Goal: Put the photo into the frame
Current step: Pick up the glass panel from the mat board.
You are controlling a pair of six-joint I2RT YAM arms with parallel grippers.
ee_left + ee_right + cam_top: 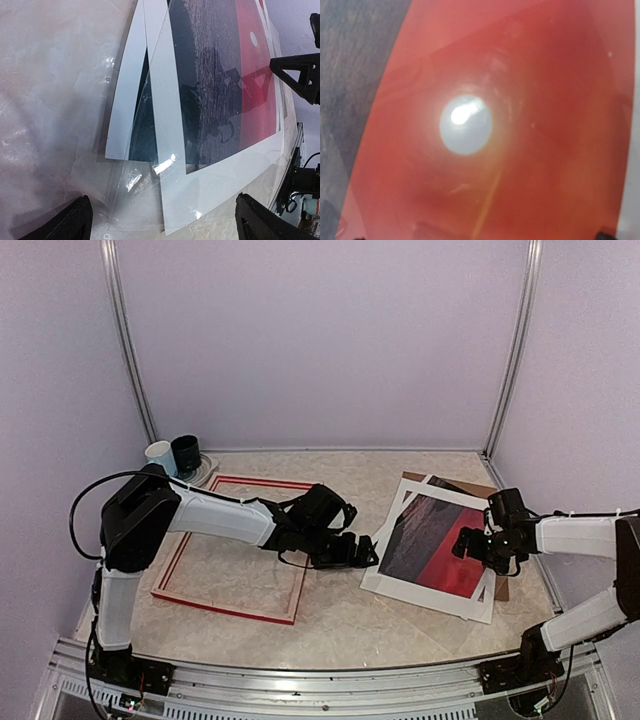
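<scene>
Both spread, photo point(430, 536) under right jaws, ahead of left jaws

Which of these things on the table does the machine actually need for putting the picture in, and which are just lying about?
For the job:
the photo
the frame

Just lying about:
the white cup and the dark cup, back left
the brown board under the photo
the clear sheet lying on top of the photo
</scene>
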